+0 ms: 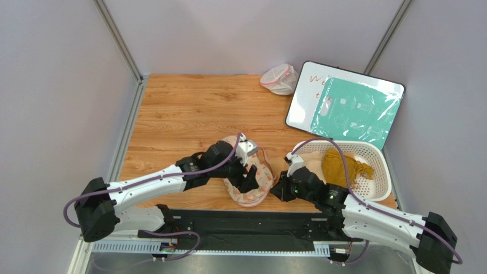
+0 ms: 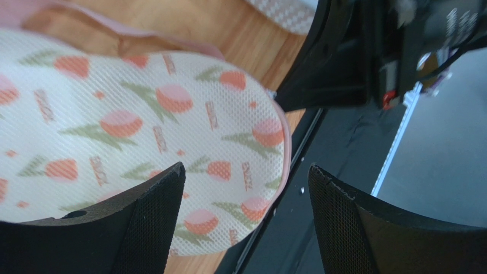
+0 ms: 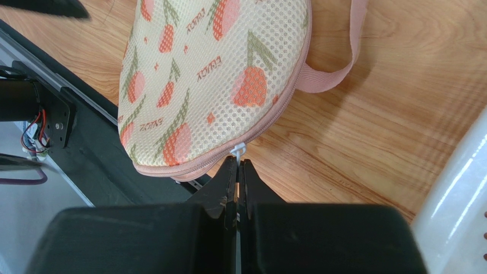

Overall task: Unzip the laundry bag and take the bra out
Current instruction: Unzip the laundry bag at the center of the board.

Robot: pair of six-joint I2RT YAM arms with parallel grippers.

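Observation:
The laundry bag point(image 1: 264, 171) lies flat at the table's near edge, cream mesh with an orange and green print and pink edging point(image 2: 143, 114) point(image 3: 211, 74). My left gripper point(image 1: 247, 178) point(image 2: 246, 168) hovers open over the bag's near end, one finger above the fabric and the other past its rim. My right gripper point(image 1: 279, 191) point(image 3: 237, 162) is shut on the small white zipper pull point(image 3: 239, 151) at the bag's right rim. The zipper seam I can see there is closed. The bra is hidden.
A pink strap point(image 3: 343, 63) trails from the bag onto the wood. A white basket point(image 1: 374, 154) holding a mustard cloth point(image 1: 343, 165) stands right beside my right arm. A whiteboard point(image 1: 343, 103) and a small mesh pouch point(image 1: 280, 79) lie at the back. The black base rail point(image 1: 240, 222) borders the bag.

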